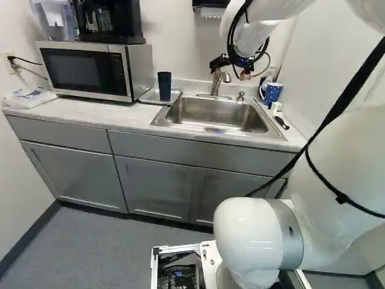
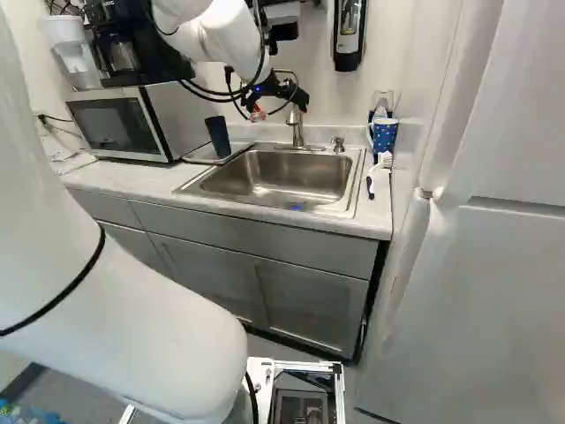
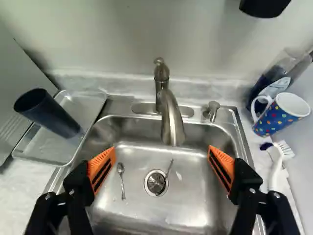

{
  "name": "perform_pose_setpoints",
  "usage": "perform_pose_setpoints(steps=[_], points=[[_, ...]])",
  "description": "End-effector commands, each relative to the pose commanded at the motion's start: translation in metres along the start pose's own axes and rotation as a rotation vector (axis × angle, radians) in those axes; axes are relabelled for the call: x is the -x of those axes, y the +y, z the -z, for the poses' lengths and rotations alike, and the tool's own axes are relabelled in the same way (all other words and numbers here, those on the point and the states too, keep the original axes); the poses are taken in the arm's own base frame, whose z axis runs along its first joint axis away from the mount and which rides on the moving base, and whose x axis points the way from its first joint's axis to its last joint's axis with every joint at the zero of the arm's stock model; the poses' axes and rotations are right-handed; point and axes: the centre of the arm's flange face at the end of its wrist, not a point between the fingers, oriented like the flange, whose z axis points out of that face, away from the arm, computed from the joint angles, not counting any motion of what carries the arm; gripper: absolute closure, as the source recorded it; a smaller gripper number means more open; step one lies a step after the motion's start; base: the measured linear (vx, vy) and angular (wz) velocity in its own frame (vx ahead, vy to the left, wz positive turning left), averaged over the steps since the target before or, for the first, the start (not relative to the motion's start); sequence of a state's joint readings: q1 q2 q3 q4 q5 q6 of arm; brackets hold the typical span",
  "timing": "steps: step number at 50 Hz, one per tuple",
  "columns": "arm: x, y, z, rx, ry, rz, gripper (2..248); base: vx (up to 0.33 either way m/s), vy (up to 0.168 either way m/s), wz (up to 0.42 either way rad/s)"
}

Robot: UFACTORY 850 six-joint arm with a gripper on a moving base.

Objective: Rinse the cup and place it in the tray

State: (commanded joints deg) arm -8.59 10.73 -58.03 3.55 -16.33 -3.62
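My gripper (image 1: 233, 65) hangs over the sink (image 1: 180, 119) by the faucet (image 1: 217, 83). In the wrist view the gripper (image 3: 162, 149) is open, its orange pads wide apart with no object held. The faucet (image 3: 172, 120) reaches out over the basin between and beyond the fingertips; no water stream shows. A dark blue cup (image 3: 49, 115) stands in the metal tray (image 3: 44, 154) to one side of the sink. On the opposite side a blue mug with coloured dots (image 3: 280, 115) stands on the counter.
Two spoons (image 3: 122, 181) lie in the basin, one across the drain (image 3: 156, 183). A white brush (image 3: 277, 169) lies near the mug, with a clear container (image 3: 288, 63) behind. A microwave (image 1: 90, 69) flanks the tray; a black dispenser (image 2: 350, 34) hangs on the wall.
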Motion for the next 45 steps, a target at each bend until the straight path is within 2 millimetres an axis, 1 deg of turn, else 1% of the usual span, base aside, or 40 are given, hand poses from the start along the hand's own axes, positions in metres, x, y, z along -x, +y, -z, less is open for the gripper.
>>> perform_pose_setpoints(steps=[15, 25, 45], points=[[0.028, 0.001, 0.019, -0.004, -0.128, -0.004, 3, 0.000, 0.000, 0.000], [0.041, 0.002, 0.026, -0.008, -0.210, -0.005, 3, 0.000, 0.000, 0.000], [0.043, 0.002, 0.027, -0.008, -0.219, -0.006, 3, 0.000, 0.000, 0.000]])
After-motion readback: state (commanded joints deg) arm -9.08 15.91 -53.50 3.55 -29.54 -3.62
